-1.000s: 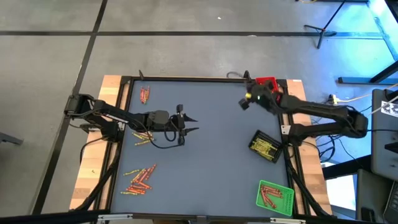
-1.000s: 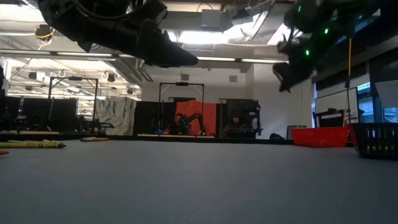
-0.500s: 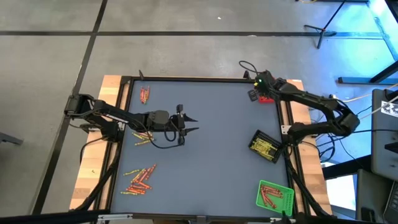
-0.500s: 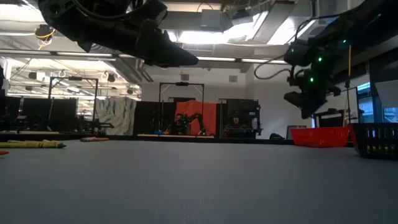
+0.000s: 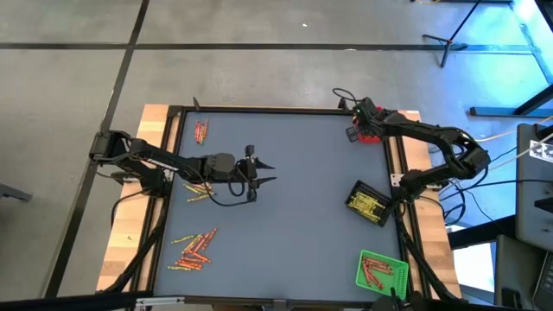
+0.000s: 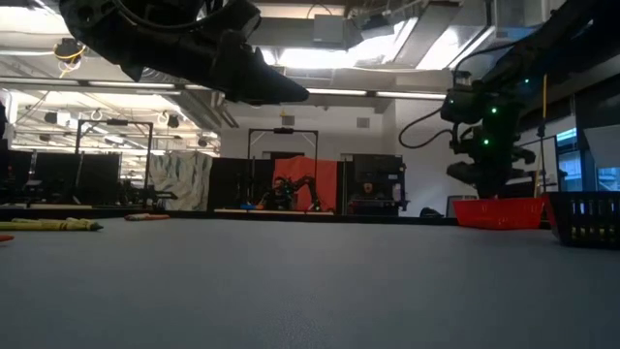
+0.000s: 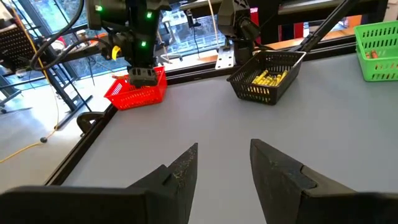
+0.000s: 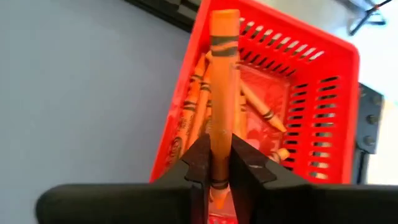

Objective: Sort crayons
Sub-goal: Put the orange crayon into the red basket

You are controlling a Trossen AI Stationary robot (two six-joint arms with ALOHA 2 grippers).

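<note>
Matte grey table (image 5: 294, 199) | right tool (image 8: 216, 163) pinching waxy orange crayon (image 8: 222, 87) | slotted red tray (image 8: 311, 106)

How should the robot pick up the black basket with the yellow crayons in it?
Grip the black basket by one bare rim wall, coming straight down from above. It sits upright with its top open, and its thin mesh walls would likely fit between open jaws.

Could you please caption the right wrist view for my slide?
Right end effector holds an orange crayon above the red basket of orange crayons.
</note>
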